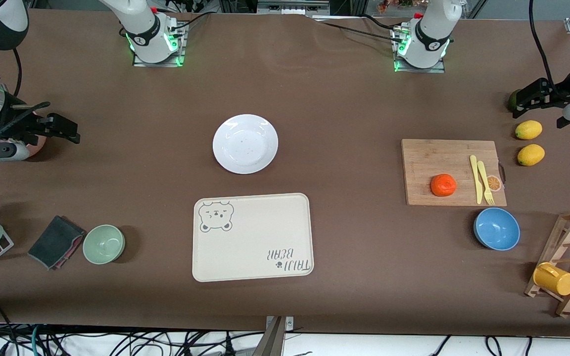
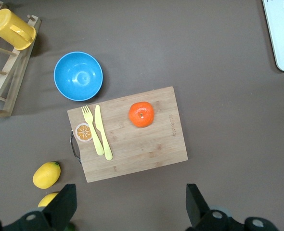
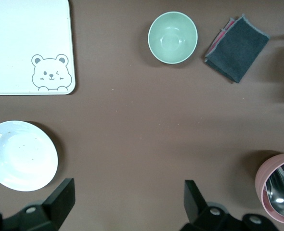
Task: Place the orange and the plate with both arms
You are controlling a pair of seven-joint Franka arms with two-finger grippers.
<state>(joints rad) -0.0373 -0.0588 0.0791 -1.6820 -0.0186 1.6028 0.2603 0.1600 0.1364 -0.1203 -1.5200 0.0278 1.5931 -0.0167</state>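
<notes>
The orange sits on a wooden cutting board toward the left arm's end of the table; it also shows in the left wrist view. The white plate lies on the table in the middle, farther from the front camera than the cream tray; it also shows in the right wrist view. My left gripper is open and empty, up over the table beside the lemons, clear of the board. My right gripper is open and empty over the right arm's end of the table.
A cream bear tray lies nearer the front camera than the plate. A yellow knife and fork lie on the board. There are also a blue bowl, two lemons, a mug rack, a green bowl, a grey cloth and a pink cup.
</notes>
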